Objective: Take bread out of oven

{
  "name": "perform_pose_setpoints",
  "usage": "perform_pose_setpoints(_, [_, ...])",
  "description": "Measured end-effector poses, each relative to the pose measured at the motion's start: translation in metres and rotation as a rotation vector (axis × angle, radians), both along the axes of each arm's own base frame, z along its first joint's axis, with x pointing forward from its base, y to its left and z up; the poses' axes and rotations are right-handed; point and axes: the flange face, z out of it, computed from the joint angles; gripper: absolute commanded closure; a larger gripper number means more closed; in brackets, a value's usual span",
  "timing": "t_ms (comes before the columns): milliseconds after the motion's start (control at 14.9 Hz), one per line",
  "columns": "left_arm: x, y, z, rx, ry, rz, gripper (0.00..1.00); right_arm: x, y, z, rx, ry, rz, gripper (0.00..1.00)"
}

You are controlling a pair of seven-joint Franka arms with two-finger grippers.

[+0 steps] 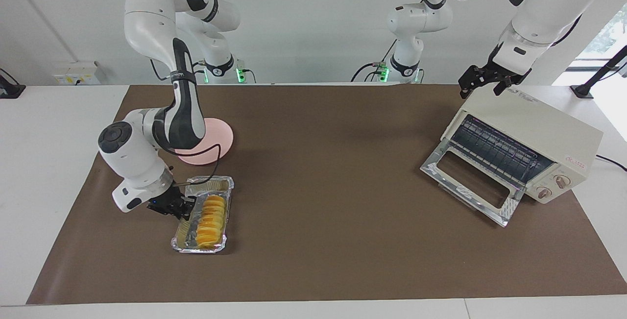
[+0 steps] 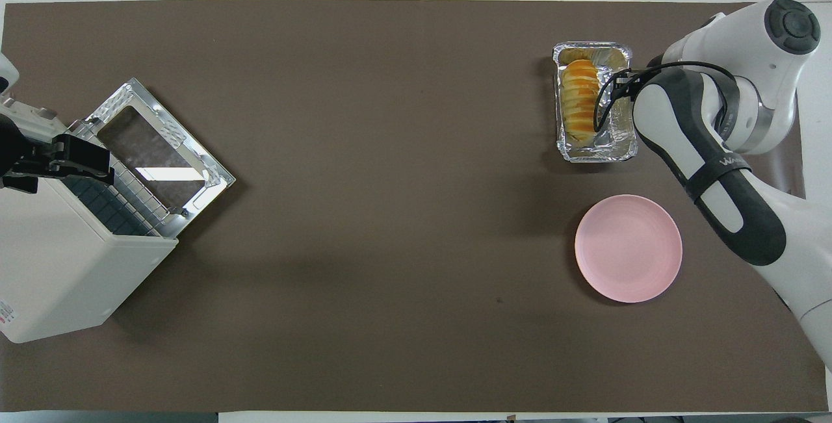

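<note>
We see a tabletop (image 1: 313,270) covered by a brown mat, with the oven (image 1: 534,137) standing at the left arm's end, close to the edge nearest the robots; its door (image 1: 472,182) is dropped fully open and lies flat on the mat, and the wire rack (image 1: 499,150) inside shows bare. Toward the right arm's end sits a pink plate (image 2: 628,247), partly hidden by the right arm in the facing view, and just farther from the robots than the plate lies a foil tray (image 2: 617,143). The bread (image 2: 580,106) lies lengthwise in that tray, well apart from the oven, filling the side of the tray toward the middle of the tabletop. The right gripper (image 1: 183,208) is low at the tray's long rim on the side toward the right arm's end, its fingers (image 1: 188,205) at the foil beside the bread; they stand a little apart, and we cannot tell whether they grip the rim. The left gripper (image 1: 482,84) hangs over the open front of the oven, its fingers spread apart with nothing between them, and we cannot tell whether they touch the casing.
</note>
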Motion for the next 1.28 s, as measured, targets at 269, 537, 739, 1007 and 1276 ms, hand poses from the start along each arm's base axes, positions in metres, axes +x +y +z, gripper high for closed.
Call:
perform_pose_setpoints(269, [0.0,0.0,0.0,0.0,0.0,0.0,0.0,0.0,0.005,0.018,-0.037,0.028,0.039,0.0])
perform_pose_setpoints(537, [0.0,0.0,0.0,0.0,0.0,0.0,0.0,0.002,0.029,0.036,-0.064,0.041,0.068,0.0])
perform_pose_setpoints(739, [0.0,0.0,0.0,0.0,0.0,0.0,0.0,0.001,0.051,0.032,-0.101,0.047,0.053,0.0])
perform_pose_setpoints(1007, [0.0,0.0,0.0,0.0,0.001,0.0,0.0,0.0,0.068,0.016,-0.104,0.055,0.042,0.0])
perform_pose_setpoints(1276, [0.0,0.0,0.0,0.0,0.001,0.0,0.0,-0.005,0.07,-0.01,-0.104,0.043,0.042,0.0])
